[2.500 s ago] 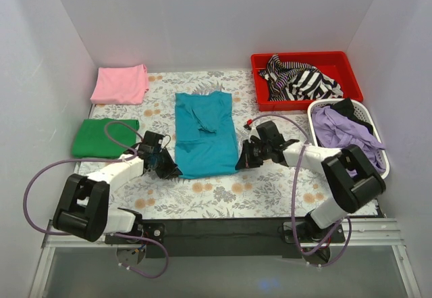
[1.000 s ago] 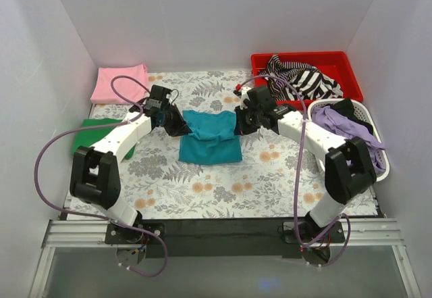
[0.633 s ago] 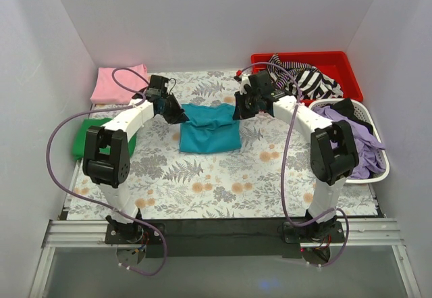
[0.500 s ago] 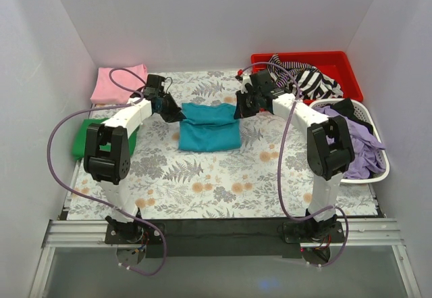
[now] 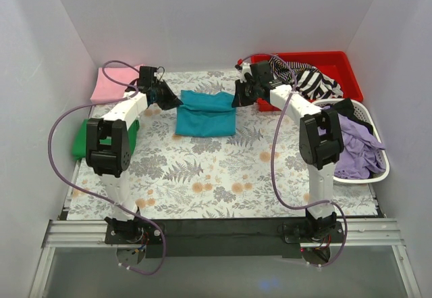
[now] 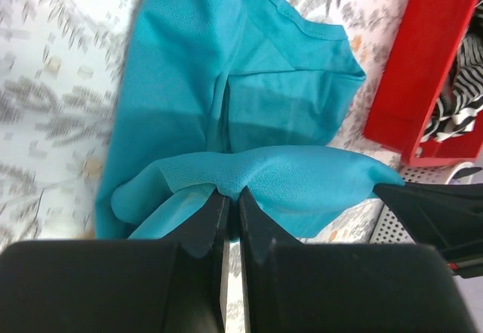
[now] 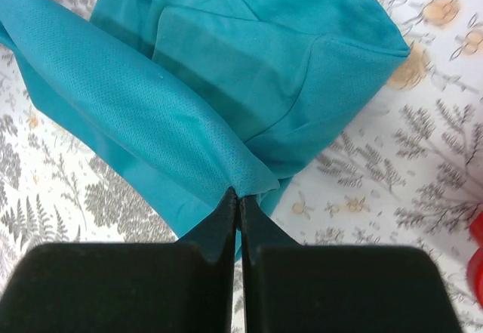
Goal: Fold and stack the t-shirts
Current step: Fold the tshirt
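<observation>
Two tight pinches: left gripper (image 6: 230, 195) and right gripper (image 7: 236, 195) each clamp a corner of the teal shirt (image 5: 206, 112), its raised edge stretched between them above the part lying mid-table (image 5: 223, 176), far side. Fold looks roughly halfway. Pink shirt (image 5: 115, 85) and green shirt (image 5: 79, 137) lie folded at left, well apart, so stacking remains.

Left tool (image 6: 229, 197) and right tool (image 7: 235, 195) are clamped closed, stretched far forward, facing each other.

T-shirt (image 5: 206, 115) between left hand (image 5: 175, 102) and right hand (image 5: 235, 102)
</observation>
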